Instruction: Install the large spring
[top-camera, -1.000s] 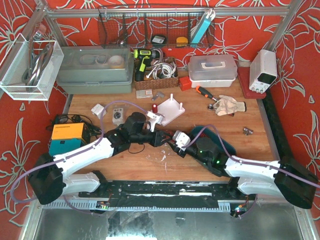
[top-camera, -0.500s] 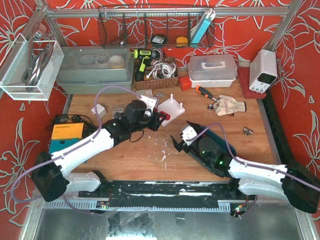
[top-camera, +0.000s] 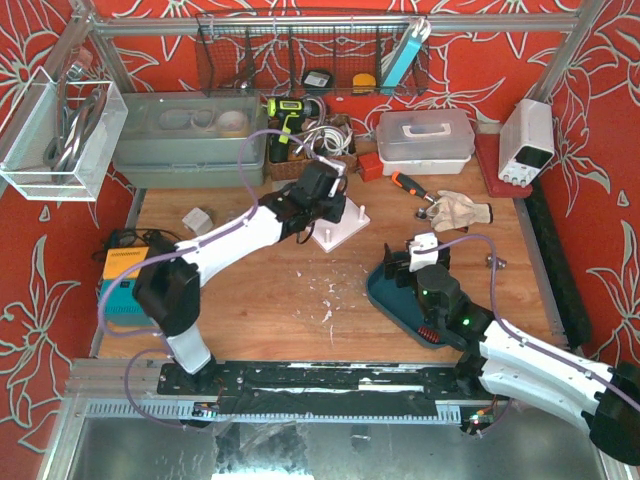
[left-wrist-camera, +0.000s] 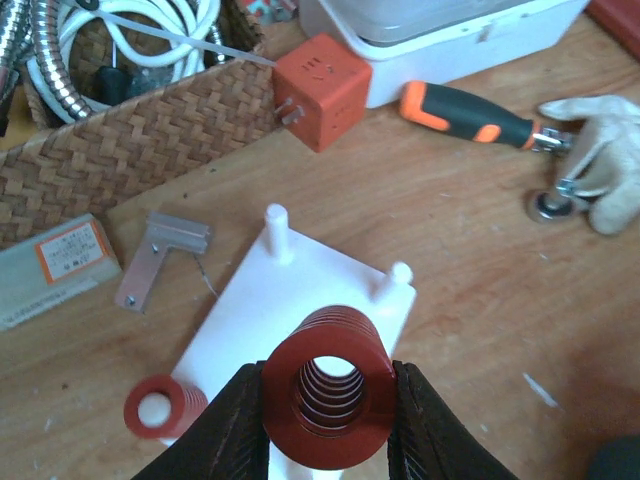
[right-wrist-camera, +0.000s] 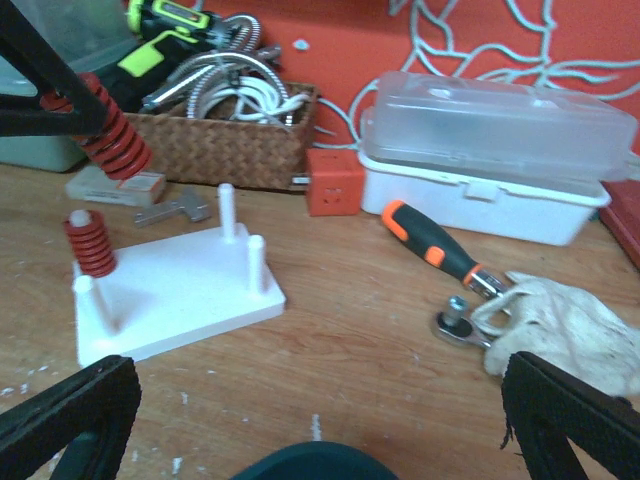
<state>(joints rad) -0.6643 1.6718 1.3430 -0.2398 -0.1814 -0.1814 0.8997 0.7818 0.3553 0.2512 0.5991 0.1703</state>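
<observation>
My left gripper (left-wrist-camera: 327, 412) is shut on the large red spring (left-wrist-camera: 327, 395). It holds the spring in the air over the white peg base (left-wrist-camera: 300, 300), with the spring's bore facing the camera. The base has bare pegs (left-wrist-camera: 277, 222) and a smaller red spring (left-wrist-camera: 160, 405) on one peg. The top view shows the left gripper (top-camera: 322, 200) over the base (top-camera: 345, 228). In the right wrist view the held spring (right-wrist-camera: 112, 135) hangs above the base (right-wrist-camera: 170, 290). My right gripper (right-wrist-camera: 320, 420) is open and empty over the teal tray (top-camera: 392, 298).
A woven basket (left-wrist-camera: 130, 150), an orange cube (left-wrist-camera: 322, 88), a screwdriver (left-wrist-camera: 470, 112), a ratchet and a glove (right-wrist-camera: 560, 325) lie behind and to the right of the base. A clear lidded box (right-wrist-camera: 490, 160) stands at the back. A metal bracket (left-wrist-camera: 160, 255) lies to the left.
My left arm has swung from the middle of the table to the back, carrying the large spring over the white base. My right arm has drawn back to the right over the teal tray.
</observation>
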